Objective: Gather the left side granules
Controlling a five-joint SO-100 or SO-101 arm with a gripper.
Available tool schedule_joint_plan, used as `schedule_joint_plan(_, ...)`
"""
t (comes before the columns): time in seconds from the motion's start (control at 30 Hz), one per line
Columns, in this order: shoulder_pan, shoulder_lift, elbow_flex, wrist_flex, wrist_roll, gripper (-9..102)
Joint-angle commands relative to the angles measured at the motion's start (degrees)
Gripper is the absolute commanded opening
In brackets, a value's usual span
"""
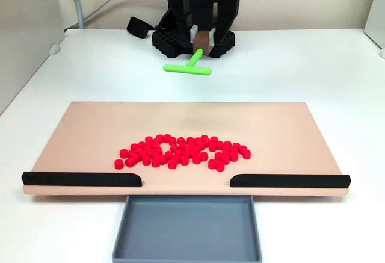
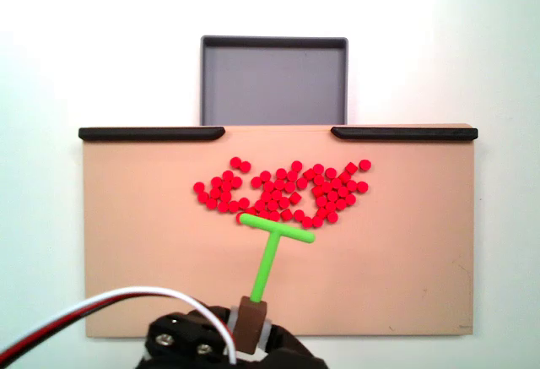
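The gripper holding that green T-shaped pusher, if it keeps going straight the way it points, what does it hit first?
Probably the red granules: the green pusher held by the gripper would reach the pile's near edge first, though its height above the board is unclear.

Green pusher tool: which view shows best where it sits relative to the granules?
A fixed view from above: the green pusher tool nearly touches the granules. In the other, front-facing fixed view the tool appears far behind them.
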State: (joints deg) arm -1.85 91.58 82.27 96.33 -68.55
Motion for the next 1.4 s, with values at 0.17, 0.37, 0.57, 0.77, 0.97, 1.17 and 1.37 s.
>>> schedule_joint_plan(0.17, -5.71, -0.09, -1.67, -0.44, 10.02, 0)
schedule_joint_plan(0.37, -10.46, -5.8, -7.47, -0.44, 24.7, 0)
schedule_joint_plan(0.57, -13.71, -8.61, -9.23, -0.44, 37.0, 0)
schedule_joint_plan(0.77, -16.61, -14.41, -13.62, -0.44, 53.7, 0)
schedule_joint_plan(0.97, -18.98, -19.25, -17.4, -0.44, 66.88, 0)
schedule_joint_plan(1.17, -20.48, -23.55, -22.41, -0.7, 75.67, 0)
schedule_joint_plan(1.37, -21.09, -24.7, -23.03, -5.36, 78.4, 0)
